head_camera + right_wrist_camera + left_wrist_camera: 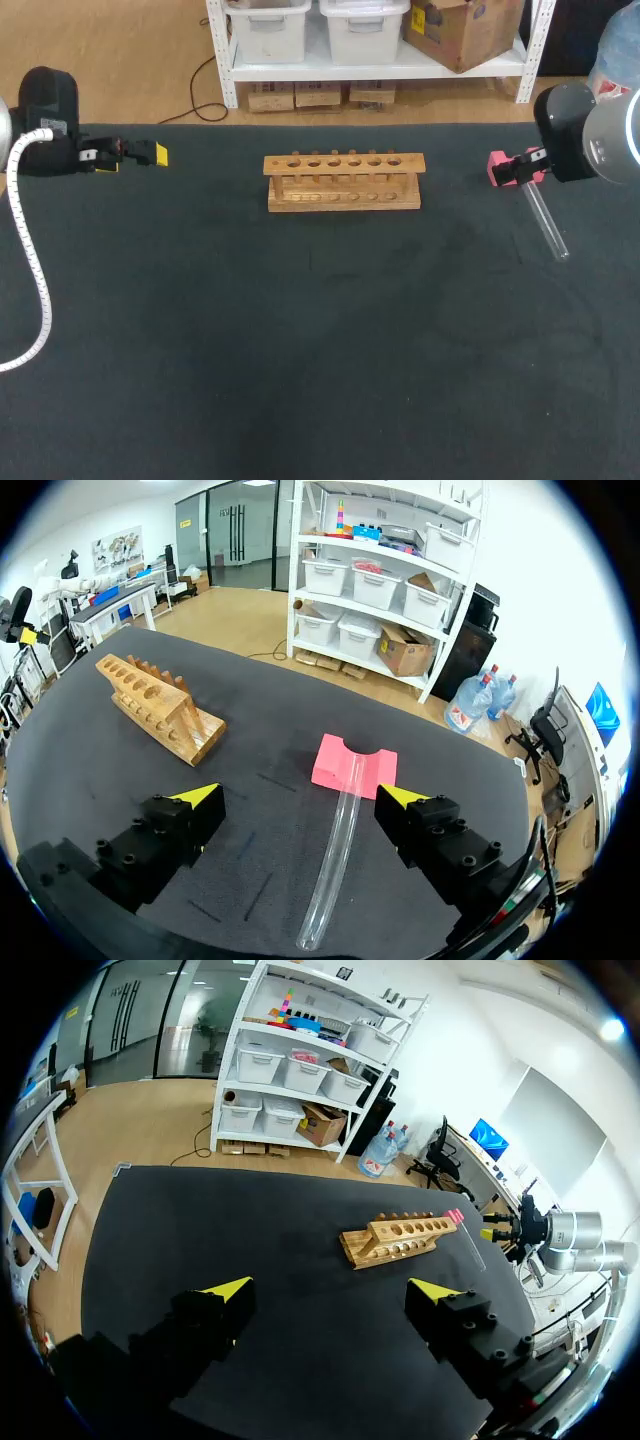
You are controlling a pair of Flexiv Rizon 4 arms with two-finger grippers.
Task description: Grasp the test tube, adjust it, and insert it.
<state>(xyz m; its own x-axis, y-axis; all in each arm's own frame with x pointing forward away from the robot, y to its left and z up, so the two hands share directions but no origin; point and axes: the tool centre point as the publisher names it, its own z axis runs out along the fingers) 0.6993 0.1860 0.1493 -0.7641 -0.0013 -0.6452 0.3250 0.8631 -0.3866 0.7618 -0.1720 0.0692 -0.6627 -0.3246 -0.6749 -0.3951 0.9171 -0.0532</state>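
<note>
**Tube (545, 220) at the right, not grasped**

At the far left of the dark table (300, 350), toward the back: left gripper (330, 1288), pointing toward the middle. Jaws released, yellow tips wide apart, only bare table between them.

In the middle, also toward the back: wooden rack (343, 180), long side across the table, a row of six holes on top, none of them filled. Well apart from both grippers.

At the right: the clear tube lying on the table, pink notched block under the end nearer the rack, open end pointing toward the front edge. Right at it, right gripper (298, 795), arm entering from the right side. Jaws released here too. From the right wrist: tube between the two spread fingers, closer to one of them, touching neither. Pink block just ahead of the tips.
</note>
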